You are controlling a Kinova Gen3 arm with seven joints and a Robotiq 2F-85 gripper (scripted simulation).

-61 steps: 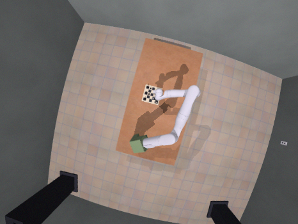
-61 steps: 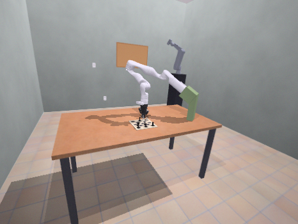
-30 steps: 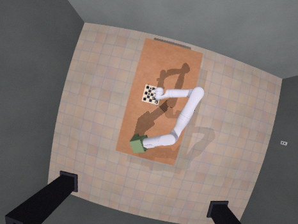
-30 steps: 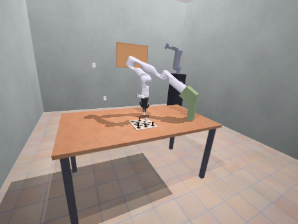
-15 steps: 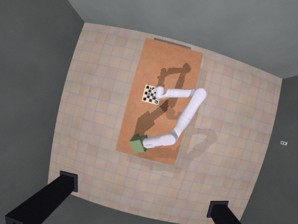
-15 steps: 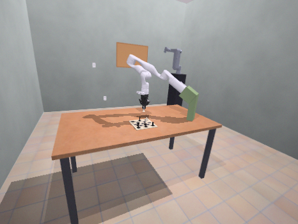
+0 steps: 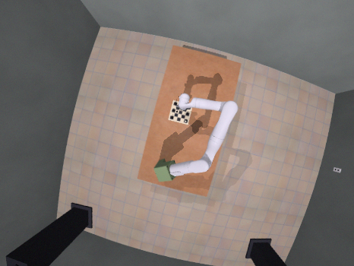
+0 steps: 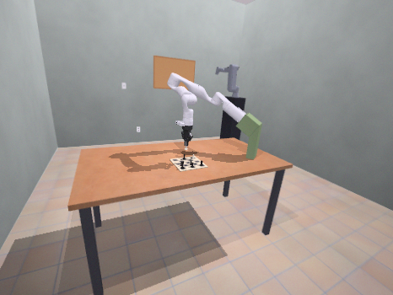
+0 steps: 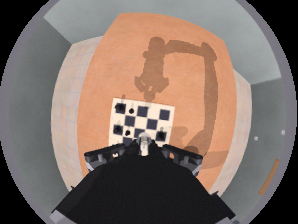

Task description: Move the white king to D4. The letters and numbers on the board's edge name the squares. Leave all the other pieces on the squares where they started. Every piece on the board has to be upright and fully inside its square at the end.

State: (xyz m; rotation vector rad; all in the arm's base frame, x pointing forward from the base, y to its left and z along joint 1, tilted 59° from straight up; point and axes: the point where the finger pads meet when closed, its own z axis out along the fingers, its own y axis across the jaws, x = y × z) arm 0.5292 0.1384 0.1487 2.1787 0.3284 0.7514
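The small chessboard (image 8: 188,163) lies on the brown table; it also shows in the overhead view (image 7: 180,112) and the wrist view (image 9: 141,120). Several black pieces stand on it. My gripper (image 8: 185,142) hangs well above the board's far edge and is shut on the white king (image 8: 185,147), a small white piece held clear of the board. In the wrist view the white king (image 9: 143,145) shows between the fingertips of my gripper (image 9: 144,141). In the overhead view the arm's wrist (image 7: 184,100) covers the gripper and the board's far corner.
The arm's green base (image 8: 250,134) stands at the table's right end. A second grey arm on a black stand (image 8: 231,104) is behind the table. An orange panel (image 8: 174,72) hangs on the back wall.
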